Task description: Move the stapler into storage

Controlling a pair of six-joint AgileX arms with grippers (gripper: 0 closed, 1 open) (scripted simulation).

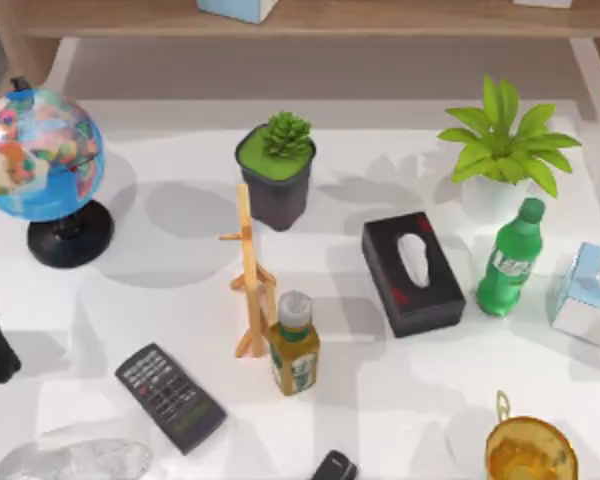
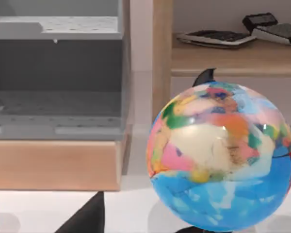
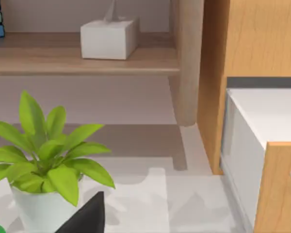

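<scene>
Stapler (image 1: 334,467) front edge, right of remote (image 1: 170,397).

White table (image 1: 380,400) carries globe (image 1: 40,140), remote (image 1: 170,397), stapler (image 1: 334,467), bottles.

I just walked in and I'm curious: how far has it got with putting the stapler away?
Nothing looks done yet. The stapler lies on the table at the top view's bottom edge, right of the remote, with no gripper holding it. Reaching it, grasping it and carrying it to storage all remain.
</scene>
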